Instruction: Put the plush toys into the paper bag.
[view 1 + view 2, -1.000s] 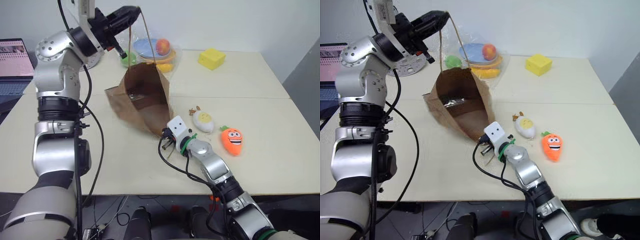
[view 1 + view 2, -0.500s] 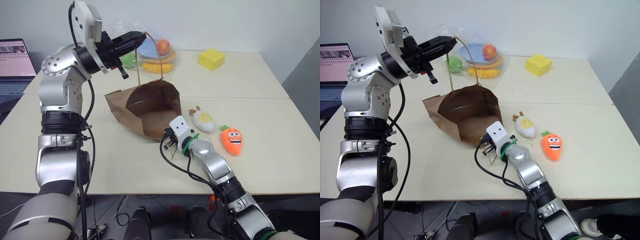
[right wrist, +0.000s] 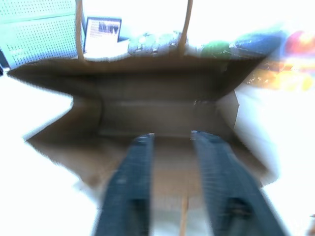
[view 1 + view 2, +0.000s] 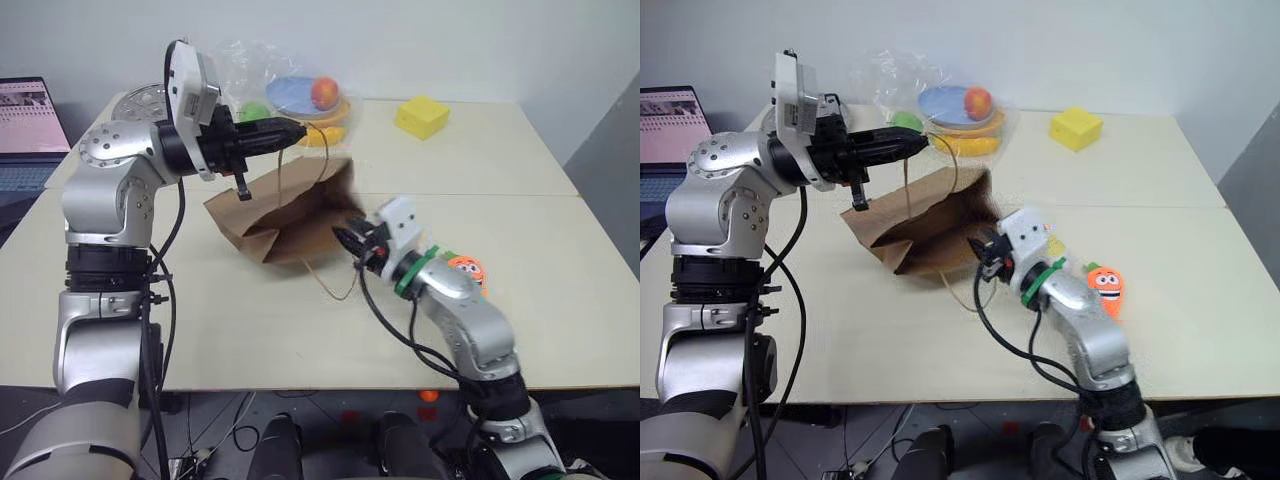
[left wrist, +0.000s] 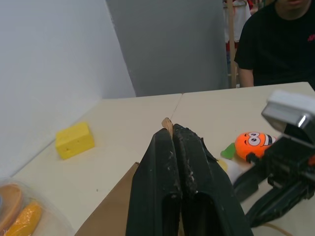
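paper bag (image 4: 285, 215) on its side, mouth toward right gripper (image 4: 350, 240) | inside: nothing visible | right fingers apart at mouth | left gripper (image 4: 295, 130) clamped on handle (image 4: 318, 140)

— What colours lie on the bench (image 4: 560, 290)?
— The bench is pale cream. The paper bag (image 4: 285, 215) is plain brown, darker inside, with thin tan loop handles.
— And the toys?
— The carrot (image 5: 252, 144) is bright orange with a white grin, black eyes and a green top.
— Further back?
— A yellow block (image 4: 422, 116), a blue plate (image 4: 945, 102) with a red-orange fruit (image 4: 978, 101) and something green (image 4: 904, 121).
— The claws?
— The left claw (image 4: 296, 131) and right claw (image 3: 171, 147) are black.
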### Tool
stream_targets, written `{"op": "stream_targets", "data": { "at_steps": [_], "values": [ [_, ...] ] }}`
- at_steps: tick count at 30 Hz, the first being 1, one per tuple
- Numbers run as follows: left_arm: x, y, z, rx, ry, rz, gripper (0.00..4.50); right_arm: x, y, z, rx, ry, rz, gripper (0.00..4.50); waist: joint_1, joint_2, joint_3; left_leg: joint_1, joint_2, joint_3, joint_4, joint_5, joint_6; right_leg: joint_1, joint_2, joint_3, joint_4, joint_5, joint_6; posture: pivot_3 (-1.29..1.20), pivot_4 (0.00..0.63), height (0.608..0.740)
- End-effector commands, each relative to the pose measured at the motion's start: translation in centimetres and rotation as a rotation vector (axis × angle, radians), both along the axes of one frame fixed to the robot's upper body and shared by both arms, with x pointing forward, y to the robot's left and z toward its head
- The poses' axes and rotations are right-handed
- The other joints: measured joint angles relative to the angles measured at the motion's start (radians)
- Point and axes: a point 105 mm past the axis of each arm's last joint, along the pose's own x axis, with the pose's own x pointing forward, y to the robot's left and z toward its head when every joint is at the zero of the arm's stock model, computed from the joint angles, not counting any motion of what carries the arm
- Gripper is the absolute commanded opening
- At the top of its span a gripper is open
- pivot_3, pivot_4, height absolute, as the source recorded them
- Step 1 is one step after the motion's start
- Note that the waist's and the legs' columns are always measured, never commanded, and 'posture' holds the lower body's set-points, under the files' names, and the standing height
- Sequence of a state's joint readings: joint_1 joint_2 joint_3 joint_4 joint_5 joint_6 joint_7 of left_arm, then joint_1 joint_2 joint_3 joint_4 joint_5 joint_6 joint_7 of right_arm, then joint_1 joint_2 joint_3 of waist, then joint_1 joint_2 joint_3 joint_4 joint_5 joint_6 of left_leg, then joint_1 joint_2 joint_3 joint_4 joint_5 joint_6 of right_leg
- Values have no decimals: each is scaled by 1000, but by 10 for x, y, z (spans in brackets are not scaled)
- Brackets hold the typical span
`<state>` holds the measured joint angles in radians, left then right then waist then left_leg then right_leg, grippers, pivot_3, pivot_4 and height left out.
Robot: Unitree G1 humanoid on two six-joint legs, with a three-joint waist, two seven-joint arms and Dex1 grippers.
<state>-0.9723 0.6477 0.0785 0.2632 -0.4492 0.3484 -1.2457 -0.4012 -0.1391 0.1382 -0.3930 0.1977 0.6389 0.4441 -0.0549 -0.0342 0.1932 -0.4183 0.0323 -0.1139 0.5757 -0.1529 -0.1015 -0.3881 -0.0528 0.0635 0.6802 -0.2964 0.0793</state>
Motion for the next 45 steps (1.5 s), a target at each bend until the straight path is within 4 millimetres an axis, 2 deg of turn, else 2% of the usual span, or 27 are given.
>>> {"op": "stream_targets", "data": {
  "at_steps": [1,4,6,9,13,18,23,27,32,37,41,43,45],
  "values": [
    [-9,0,12,6,-42,-24,0,-13,-19,23,53,-52,2,2630,-1,0,0,0,0,0,0,0,0,0,0,0,0,0,0,0,150,740],
    [-8,0,12,8,-40,-24,0,-11,-43,26,52,-39,-65,3871,-2,0,0,0,0,0,0,0,0,0,0,0,0,0,0,0,150,740],
    [-8,0,12,8,-37,-25,0,-5,-59,20,31,-15,-132,4463,-2,0,0,0,0,0,0,0,0,0,0,0,0,0,0,0,150,740],
    [-8,0,11,9,-37,-28,0,6,-79,-1,-70,32,-232,4493,-1,0,0,0,0,1,0,0,0,0,0,0,0,0,0,0,150,740],
    [-7,-1,12,8,-38,-26,0,27,-103,-41,-216,132,-376,4493,-2,0,0,0,0,1,0,0,0,0,0,1,0,0,0,0,150,740],
    [-6,-1,13,9,-41,-23,0,51,-89,-61,-232,195,-377,4493,-14,0,0,1,0,2,0,0,0,0,0,2,0,0,0,0,150,740],
    [-7,-1,15,14,-49,-19,0,63,-92,-72,-252,234,-406,4493,-9,0,0,1,0,2,0,0,0,0,0,2,0,0,0,0,150,740],
    [-9,0,16,17,-50,-16,0,64,-90,-66,-227,195,-389,3643,-4,0,0,1,0,2,0,0,0,0,0,2,0,0,0,0,150,740],
    [-9,1,15,19,-48,-6,0,60,-81,-65,-200,199,-348,1743,-4,0,0,1,0,2,0,0,0,0,0,2,0,0,0,0,150,740],
    [-9,1,15,19,-50,-8,0,60,-80,-64,-193,204,-338,102,-4,0,0,1,0,2,0,0,0,0,0,2,0,0,0,0,150,740],
    [-8,0,15,17,-55,-7,0,57,-104,-46,-179,170,-378,17,-2,1,0,1,0,2,0,0,0,0,0,2,0,0,0,0,150,740],
    [-8,0,14,15,-52,-10,0,40,-113,-20,-147,137,-305,17,5,2,1,0,0,2,0,0,0,0,0,1,0,0,0,0,150,740],
    [-8,0,14,14,-50,-10,0,21,-110,-4,-152,127,-192,17,7,2,2,-1,0,1,0,0,0,-1,0,1,-1,0,0,0,150,740]
  ]
}}
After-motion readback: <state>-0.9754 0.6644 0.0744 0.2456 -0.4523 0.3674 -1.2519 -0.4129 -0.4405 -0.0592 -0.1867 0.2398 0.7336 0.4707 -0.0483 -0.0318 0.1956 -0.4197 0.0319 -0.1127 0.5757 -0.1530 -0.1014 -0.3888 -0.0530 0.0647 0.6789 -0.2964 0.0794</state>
